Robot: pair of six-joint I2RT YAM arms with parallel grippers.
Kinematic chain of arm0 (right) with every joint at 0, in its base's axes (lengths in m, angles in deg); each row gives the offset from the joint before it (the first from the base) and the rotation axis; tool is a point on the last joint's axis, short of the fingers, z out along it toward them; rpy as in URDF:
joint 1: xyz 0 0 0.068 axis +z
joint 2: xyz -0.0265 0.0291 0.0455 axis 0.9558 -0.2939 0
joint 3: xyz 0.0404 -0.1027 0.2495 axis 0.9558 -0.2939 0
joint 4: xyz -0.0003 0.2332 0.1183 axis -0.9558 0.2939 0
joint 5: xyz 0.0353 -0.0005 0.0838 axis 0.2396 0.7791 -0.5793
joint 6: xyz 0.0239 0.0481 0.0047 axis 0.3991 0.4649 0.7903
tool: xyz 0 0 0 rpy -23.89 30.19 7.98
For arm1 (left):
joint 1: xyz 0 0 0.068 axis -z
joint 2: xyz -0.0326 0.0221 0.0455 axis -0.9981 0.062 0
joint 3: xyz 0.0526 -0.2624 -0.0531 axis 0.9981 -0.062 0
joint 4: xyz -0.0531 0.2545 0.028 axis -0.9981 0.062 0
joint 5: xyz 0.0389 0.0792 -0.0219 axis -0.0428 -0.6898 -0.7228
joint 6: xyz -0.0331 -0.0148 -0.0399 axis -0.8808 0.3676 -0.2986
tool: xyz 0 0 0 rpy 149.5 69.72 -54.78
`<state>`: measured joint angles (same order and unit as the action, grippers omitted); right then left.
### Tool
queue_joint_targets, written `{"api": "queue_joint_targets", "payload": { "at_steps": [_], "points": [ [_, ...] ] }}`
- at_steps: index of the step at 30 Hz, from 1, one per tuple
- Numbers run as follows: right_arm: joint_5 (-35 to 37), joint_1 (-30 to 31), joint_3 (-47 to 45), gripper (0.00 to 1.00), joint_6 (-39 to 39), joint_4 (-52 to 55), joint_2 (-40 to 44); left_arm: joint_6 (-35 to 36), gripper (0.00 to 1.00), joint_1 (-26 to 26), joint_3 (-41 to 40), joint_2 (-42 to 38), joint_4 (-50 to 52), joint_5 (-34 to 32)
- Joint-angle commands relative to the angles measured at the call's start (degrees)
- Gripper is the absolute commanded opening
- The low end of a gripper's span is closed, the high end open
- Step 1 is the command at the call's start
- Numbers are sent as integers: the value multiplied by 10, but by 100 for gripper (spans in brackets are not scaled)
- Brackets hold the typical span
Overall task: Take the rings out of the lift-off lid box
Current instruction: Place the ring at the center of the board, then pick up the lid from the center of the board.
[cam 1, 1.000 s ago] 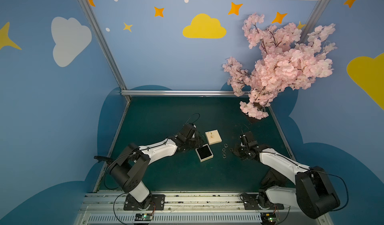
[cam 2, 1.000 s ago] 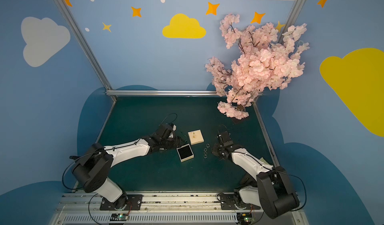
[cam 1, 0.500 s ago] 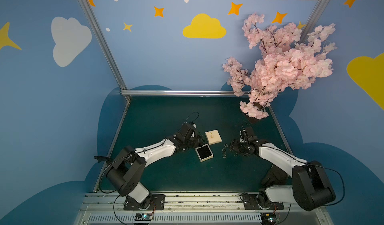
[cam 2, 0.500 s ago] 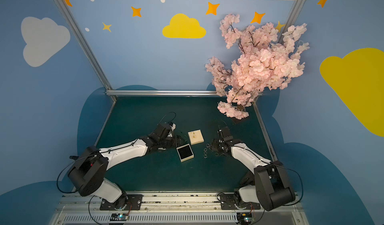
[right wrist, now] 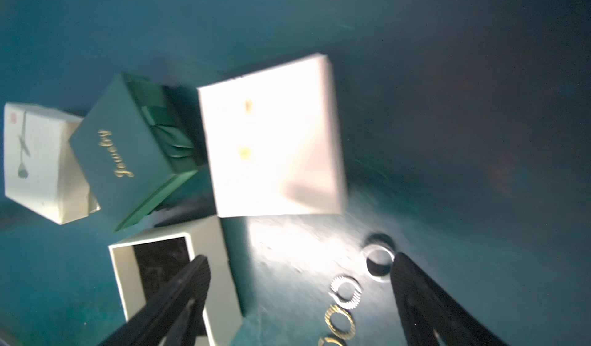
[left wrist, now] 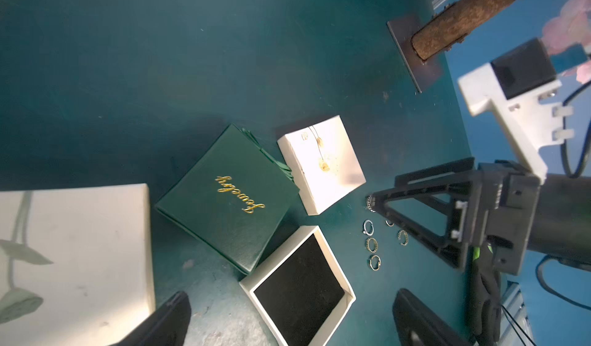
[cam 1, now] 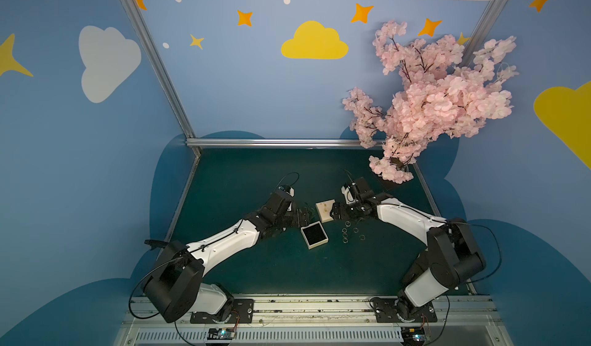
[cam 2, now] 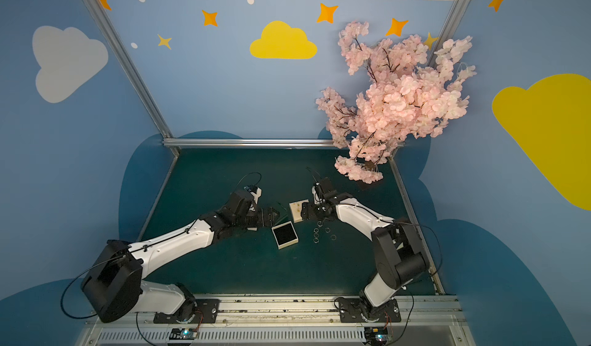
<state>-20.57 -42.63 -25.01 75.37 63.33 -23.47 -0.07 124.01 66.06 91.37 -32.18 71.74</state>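
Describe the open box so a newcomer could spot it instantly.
On the green mat, look near its middle. The open box sits beside a scatter of rings. Unlike the white-topped box and green box nearby, it shows a black lining inside cream walls.

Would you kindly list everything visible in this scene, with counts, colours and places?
rings: six, silvery and gold-toned, on the mat beside the open box base
open box base: one, white with black lining, mid-table
lid: one, white with gold motif, behind the base
Jewelry box: one, dark green with gold lettering, beside the lid
leaf-print box: one, white, next to the Jewelry box
blossom tree: one, pink, far right corner
table mat: one, dark green
left gripper: open, near the boxes
right gripper: open, above the rings
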Motion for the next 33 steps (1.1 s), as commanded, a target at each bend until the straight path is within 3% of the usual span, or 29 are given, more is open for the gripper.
{"api": "queue_joint_targets", "payload": {
  "at_steps": [1,10,17,33],
  "points": [
    [20,23,52,91,-56,34,-40,10,99,-4,-11,-8,14,-23],
    [80,33,132,92,-105,84,-118,4,99,-13,-16,-7,17,-35],
    [29,32,139,92,-121,68,-137,-11,100,-25,-23,7,10,-33],
    [96,51,187,92,-123,95,-194,-24,99,-39,-23,27,5,-16]
  ]
}}
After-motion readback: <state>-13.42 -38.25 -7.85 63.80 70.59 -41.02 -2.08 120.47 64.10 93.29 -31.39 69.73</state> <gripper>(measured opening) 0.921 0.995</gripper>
